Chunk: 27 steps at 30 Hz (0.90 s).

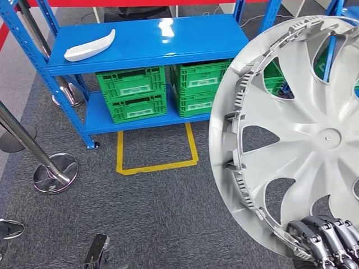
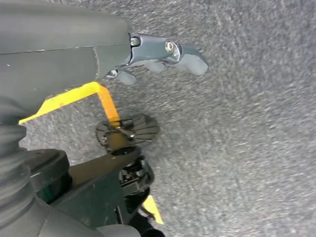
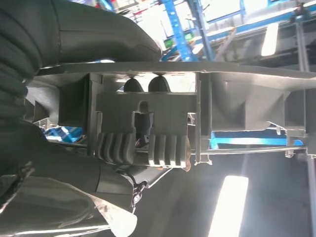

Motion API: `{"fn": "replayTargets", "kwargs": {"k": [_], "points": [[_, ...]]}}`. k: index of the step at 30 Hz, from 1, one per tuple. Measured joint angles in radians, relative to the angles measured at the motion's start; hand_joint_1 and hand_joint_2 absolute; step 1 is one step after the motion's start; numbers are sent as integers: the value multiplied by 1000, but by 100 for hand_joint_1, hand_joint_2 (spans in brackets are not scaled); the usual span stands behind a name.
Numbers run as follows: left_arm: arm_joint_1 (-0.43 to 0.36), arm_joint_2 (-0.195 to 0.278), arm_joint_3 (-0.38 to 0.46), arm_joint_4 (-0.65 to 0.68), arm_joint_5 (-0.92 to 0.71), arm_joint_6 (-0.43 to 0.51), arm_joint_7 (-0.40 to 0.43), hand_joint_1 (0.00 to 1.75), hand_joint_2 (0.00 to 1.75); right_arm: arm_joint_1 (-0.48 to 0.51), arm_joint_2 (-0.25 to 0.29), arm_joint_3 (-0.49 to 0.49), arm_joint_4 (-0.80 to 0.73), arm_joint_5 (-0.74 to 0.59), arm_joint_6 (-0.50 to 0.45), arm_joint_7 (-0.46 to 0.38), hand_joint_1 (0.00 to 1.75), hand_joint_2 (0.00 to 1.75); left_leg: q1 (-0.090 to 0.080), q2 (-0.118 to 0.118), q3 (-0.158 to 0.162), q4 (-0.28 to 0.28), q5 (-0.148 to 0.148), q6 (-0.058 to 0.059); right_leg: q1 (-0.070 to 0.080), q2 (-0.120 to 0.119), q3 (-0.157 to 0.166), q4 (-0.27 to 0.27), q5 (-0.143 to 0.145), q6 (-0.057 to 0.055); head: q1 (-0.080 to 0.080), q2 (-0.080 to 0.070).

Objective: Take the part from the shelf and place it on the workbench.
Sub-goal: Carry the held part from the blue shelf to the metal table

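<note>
1. At the upper left of the head view we see a white curved part (image 1: 90, 47) lying on the top board of the blue shelf (image 1: 148, 39).
2. Below it, green crates (image 1: 132, 93) sit on the lower board, and a yellow floor marking (image 1: 156, 162) lies on the grey carpet (image 1: 161, 218) in front.
3. At the left edge, chrome barrier posts (image 1: 50, 168) stand on round bases.
4. In the left wrist view, our left hand (image 2: 164, 54) hangs above the carpet, fingers loosely extended, holding nothing.
5. At the right of the head view, the silver wheel cover (image 1: 296, 134) is held upright, off the shelf.
6. At the lower right, our right hand (image 1: 326, 238) grips its rim.
</note>
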Motion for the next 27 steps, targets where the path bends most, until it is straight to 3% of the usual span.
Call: {"fn": "replayTargets", "kwargs": {"k": [1,2,3,4,5,7,8,9,11,12,13,14,15,17,19,20,22,23,25,27], "points": [[-1,0,0,0,-1,0,0,0,175,0,4,-5,-1,-6,0,-11,175,175,-1,7,-14,5,9,-4,-1,-10,49,-56,28,1,0,0],[-1,0,0,0,-1,0,0,0,175,-1,8,-10,-2,-12,0,-21,175,175,-2,12,-24,11,16,-9,1,-24,108,-133,31,2,1,0],[-1,0,1,0,-2,0,0,0,175,-1,12,-15,-4,-17,0,-30,175,175,-3,17,-31,15,24,-14,3,-37,161,-210,18,-3,0,0],[-2,0,1,0,-3,0,0,0,175,-1,17,-20,-6,-22,0,-39,175,175,-4,22,-35,16,34,-19,5,-45,193,-266,0,-9,0,0],[-2,0,1,0,-4,0,0,0,175,-2,22,-25,-8,-27,0,-46,175,175,-4,28,-37,14,44,-23,9,-45,206,-298,-12,-18,-1,0],[-1,0,1,0,-9,-3,0,0,175,-1,33,-34,-10,-37,0,-59,175,175,0,31,-41,11,52,-35,11,-34,186,-304,0,-39,-2,0],[2,0,1,0,-12,-5,0,0,175,0,38,-38,-11,-40,0,-65,175,175,2,20,-45,21,31,-41,11,-28,175,-303,10,-50,-3,0],[5,0,1,0,-13,-8,-1,0,175,0,43,-41,-12,-42,0,-70,175,175,4,4,-52,50,-9,-47,10,-22,163,-304,21,-59,-4,0],[9,0,1,0,-15,-12,-2,0,175,3,50,-46,-13,-44,0,-74,175,175,4,-25,-73,166,-116,-52,13,-6,135,-303,45,-71,-6,0],[9,1,1,0,-16,-14,-3,0,175,4,53,-47,-14,-45,0,-75,175,175,4,-30,-83,232,-150,-50,16,4,122,-302,58,-73,-7,0],[9,1,1,0,-16,-15,-3,0,175,6,55,-49,-14,-46,0,-76,175,175,2,-31,-85,282,-158,-47,19,15,108,-301,71,-75,-7,0],[9,1,1,0,-17,-16,-4,0,175,8,57,-50,-14,-47,0,-76,175,175,0,-33,-74,299,-142,-41,23,26,95,-299,83,-75,-7,0],[9,1,1,0,-17,-16,-5,0,175,9,58,-52,-15,-47,0,-77,175,175,-3,-37,-48,281,-112,-33,27,38,83,-297,94,-75,-7,0],[9,5,1,0,-18,-17,-9,0,175,13,61,-57,-19,-49,0,-78,175,175,-13,-80,48,148,-68,-1,32,61,60,-293,113,-74,-6,0],[9,8,1,0,-20,-16,-14,0,175,15,62,-62,-24,-52,0,-79,175,175,-21,-126,130,16,-72,21,31,81,46,-290,129,-68,-6,0],[9,10,1,0,-20,-16,-16,0,175,15,63,-64,-27,-52,0,-80,175,175,-23,-132,146,-15,-80,25,30,91,40,-289,137,-64,-6,0],[6,7,1,0,-20,-15,-18,0,175,19,66,-68,-33,-53,0,-80,175,175,-20,-107,149,-43,-77,20,29,104,24,-286,148,-54,-9,0],[5,5,1,0,-20,-16,-18,0,175,21,67,-70,-36,-53,0,-80,175,175,-16,-93,146,-52,-72,19,30,89,11,-275,140,-51,-7,0],[6,2,1,0,-20,-17,-19,0,175,21,67,-73,-40,-54,0,-81,175,175,-9,-61,134,-61,-59,15,25,39,-32,-195,81,-40,-2,0],[14,1,1,0,-20,-17,-19,0,175,19,67,-74,-41,-54,0,-82,175,175,-8,-28,120,-59,-50,11,11,10,-83,-59,7,-22,1,0]]}}
